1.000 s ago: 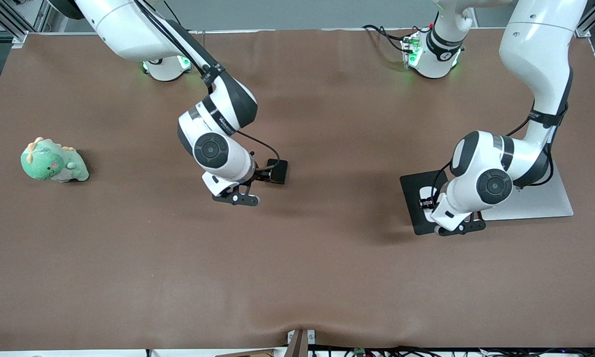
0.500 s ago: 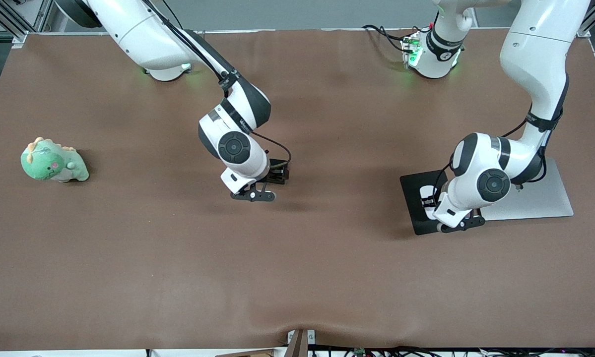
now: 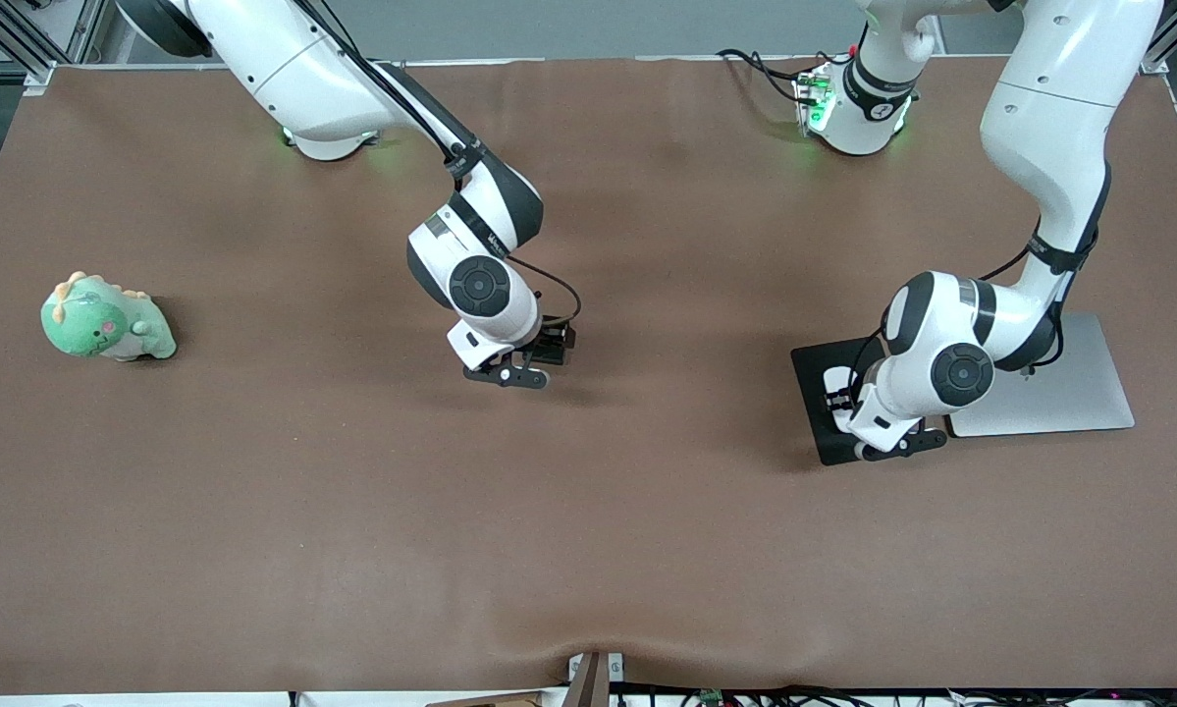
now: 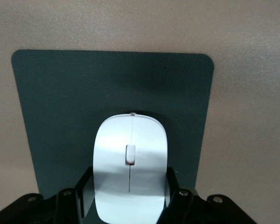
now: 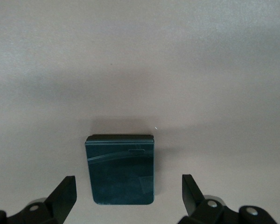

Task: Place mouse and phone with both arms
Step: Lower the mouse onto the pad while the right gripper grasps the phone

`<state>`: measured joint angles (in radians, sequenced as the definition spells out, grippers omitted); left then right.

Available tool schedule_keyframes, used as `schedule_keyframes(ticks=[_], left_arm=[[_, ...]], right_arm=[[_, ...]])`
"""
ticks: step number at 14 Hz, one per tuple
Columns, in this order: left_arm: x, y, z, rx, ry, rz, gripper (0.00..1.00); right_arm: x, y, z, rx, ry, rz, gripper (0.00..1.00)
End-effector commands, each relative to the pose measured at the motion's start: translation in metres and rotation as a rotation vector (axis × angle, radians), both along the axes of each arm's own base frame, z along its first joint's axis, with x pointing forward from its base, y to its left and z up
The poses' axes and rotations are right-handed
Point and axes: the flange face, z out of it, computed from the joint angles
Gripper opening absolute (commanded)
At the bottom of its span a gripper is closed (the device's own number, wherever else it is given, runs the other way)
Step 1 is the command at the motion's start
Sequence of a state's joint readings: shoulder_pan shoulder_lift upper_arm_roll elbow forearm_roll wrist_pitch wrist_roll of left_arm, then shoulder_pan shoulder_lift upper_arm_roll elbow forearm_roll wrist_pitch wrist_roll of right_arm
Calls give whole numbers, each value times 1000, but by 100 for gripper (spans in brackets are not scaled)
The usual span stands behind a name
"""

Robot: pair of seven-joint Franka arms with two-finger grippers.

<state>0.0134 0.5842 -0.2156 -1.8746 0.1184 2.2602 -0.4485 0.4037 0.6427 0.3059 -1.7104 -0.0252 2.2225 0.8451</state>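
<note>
Front view: we note the right gripper (image 3: 527,365) has moved from beside the phone (image 3: 555,344) to over it, jaws spread wide (phone on bare table (image 3: 352,511), mid-table). The left gripper (image 4: 129,198) stays clamped on the mouse (image 4: 129,154) over the pad (image 4: 51,102). We judge a phone grasp is next.

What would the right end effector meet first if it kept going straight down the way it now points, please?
Most likely the phone: the right end effector is open above it, a finger on either side. The phone lies flat on the brown table; the height left is unclear.
</note>
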Motion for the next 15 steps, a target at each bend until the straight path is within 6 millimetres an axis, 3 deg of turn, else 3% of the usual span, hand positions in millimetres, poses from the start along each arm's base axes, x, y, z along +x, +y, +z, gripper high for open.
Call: schedule_keyframes(ticks=[1, 12, 13, 15], left_arm=[[-1, 3, -2, 2, -10, -11, 13], [0, 8, -7, 27, -11, -37, 18], [0, 9, -8, 27, -9, -35, 24], [1, 9, -8, 27, -11, -35, 50]], right_arm=[[-5, 7, -13, -13, -17, -28, 100], [-19, 23, -38, -41, -53, -23, 100], [-20, 25, -40, -41, -52, -22, 100], [-21, 26, -44, -38, -54, -39, 100]])
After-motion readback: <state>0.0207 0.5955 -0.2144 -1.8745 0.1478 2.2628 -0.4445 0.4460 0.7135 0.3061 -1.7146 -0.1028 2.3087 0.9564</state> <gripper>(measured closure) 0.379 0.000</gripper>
